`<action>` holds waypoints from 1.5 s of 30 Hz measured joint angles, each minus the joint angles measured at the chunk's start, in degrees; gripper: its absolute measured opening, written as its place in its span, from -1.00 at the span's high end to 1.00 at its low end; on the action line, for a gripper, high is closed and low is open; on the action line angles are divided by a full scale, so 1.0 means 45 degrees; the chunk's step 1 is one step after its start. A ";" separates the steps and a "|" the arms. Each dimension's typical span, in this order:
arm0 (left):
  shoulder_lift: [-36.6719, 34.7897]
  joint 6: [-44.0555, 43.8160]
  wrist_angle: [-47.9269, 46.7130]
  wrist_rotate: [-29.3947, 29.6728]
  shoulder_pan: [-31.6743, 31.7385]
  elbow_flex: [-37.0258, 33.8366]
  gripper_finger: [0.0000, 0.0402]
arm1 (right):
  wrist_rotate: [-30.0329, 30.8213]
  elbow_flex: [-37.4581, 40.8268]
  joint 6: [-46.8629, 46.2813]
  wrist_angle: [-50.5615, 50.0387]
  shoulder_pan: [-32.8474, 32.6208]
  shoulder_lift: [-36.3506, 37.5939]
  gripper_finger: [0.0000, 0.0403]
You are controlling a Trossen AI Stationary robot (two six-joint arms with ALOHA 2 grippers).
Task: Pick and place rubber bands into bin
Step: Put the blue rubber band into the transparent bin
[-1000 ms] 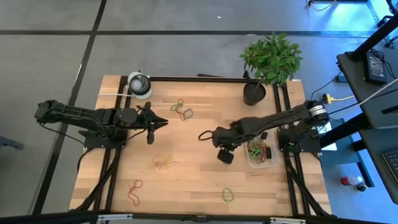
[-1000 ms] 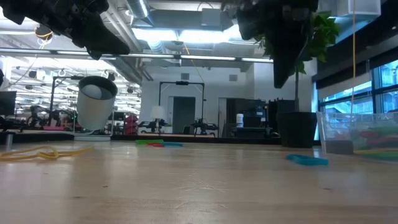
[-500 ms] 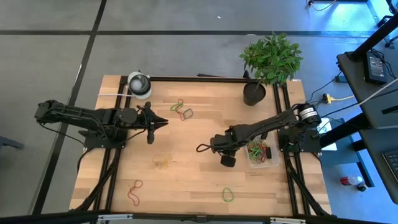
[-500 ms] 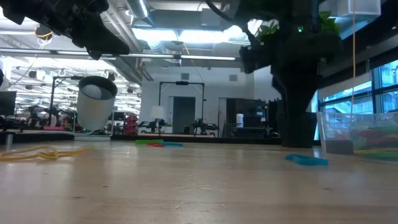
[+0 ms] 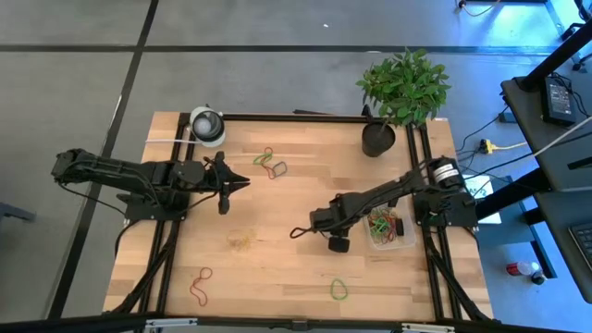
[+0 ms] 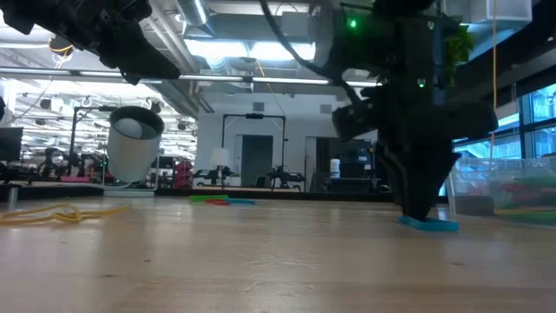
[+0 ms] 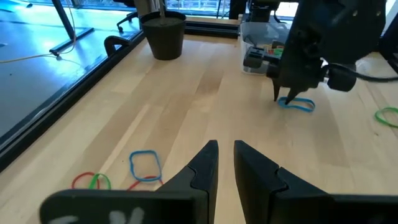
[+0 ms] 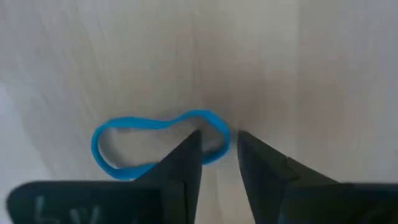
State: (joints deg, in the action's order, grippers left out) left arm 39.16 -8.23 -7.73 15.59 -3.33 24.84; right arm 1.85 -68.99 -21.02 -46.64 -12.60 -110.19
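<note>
Right gripper [image 8: 217, 146] is down at the wood table [image 5: 277, 231], just beside the clear bin [image 5: 392, 231], fingers slightly parted with one tip inside a blue rubber band [image 8: 155, 144] lying flat. The band is a stretched-out loop whose long axis runs across the gripper's fingers. The bin already holds a mix of colored bands. Left gripper [image 7: 225, 152] hovers well away from the bin, fingers narrowly apart, nothing between them
</note>
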 joint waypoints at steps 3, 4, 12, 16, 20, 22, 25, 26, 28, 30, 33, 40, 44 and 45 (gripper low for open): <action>0.0000 0.0000 0.0002 0.0005 0.0000 0.0000 0.76 | -0.0011 -0.0073 0.0064 -0.0026 -0.0010 -0.0401 0.60; 0.0000 0.0000 -0.0015 0.0005 0.0000 0.0000 0.76 | -0.0057 -0.0071 0.0074 -0.0021 -0.0010 -0.0524 0.66; 0.0000 0.0000 -0.0015 0.0005 0.0000 0.0000 0.76 | -0.0405 -0.0922 -0.0411 -0.0948 -0.0004 -0.0110 0.98; 0.0000 0.0000 -0.0002 0.0004 0.0000 0.0000 0.76 | 0.0165 -0.1795 -0.0719 -0.1278 -0.0010 0.1466 0.99; 0.0000 0.0000 0.0040 0.0003 0.0000 0.0000 0.76 | 0.0705 -0.1936 -0.1121 -0.1668 0.0015 0.3051 0.99; 0.0000 0.0000 0.0044 0.0002 0.0000 0.0000 0.76 | 0.1210 -0.2005 -0.1633 -0.2568 0.0006 0.3977 0.99; 0.0000 0.0000 0.0044 0.0002 0.0001 0.0000 0.76 | 0.1706 -0.1943 -0.2695 -0.4944 0.0005 0.4937 0.99; 0.0000 0.0000 0.0044 0.0005 0.0000 0.0000 0.76 | 0.1904 -0.1937 -0.3151 -0.5817 0.0005 0.5239 0.99; 0.0000 0.0000 0.0044 0.0000 0.0000 0.0000 0.76 | 0.2039 -0.1934 -0.3926 -0.7557 0.0015 0.5823 0.99; 0.0000 0.0000 0.0044 0.0002 0.0001 0.0000 0.76 | 0.2053 -0.1641 -0.4662 -0.8678 0.0010 0.6202 1.00; 0.0000 0.0000 0.0045 0.0000 0.0002 0.0000 0.76 | 0.1839 -0.0755 -0.5416 -0.9346 0.0014 0.6815 1.00; 0.0000 -0.0034 0.0044 0.0000 0.0005 0.0000 0.76 | 0.0247 0.3172 -0.5679 -0.5997 0.0015 0.7781 1.00; 0.0000 -0.0034 0.0044 0.0000 0.0005 0.0000 0.76 | -0.0160 0.5228 -0.6808 -0.3476 0.0014 0.7780 0.98; 0.0000 -0.0038 0.0044 0.0000 0.0005 0.0000 0.76 | -0.0211 0.5593 -0.7272 -0.3136 0.0010 0.7780 0.96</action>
State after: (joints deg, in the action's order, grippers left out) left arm 39.16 -8.40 -7.53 15.59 -3.31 24.84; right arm 0.90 -43.83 -53.75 -60.76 -12.55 -75.18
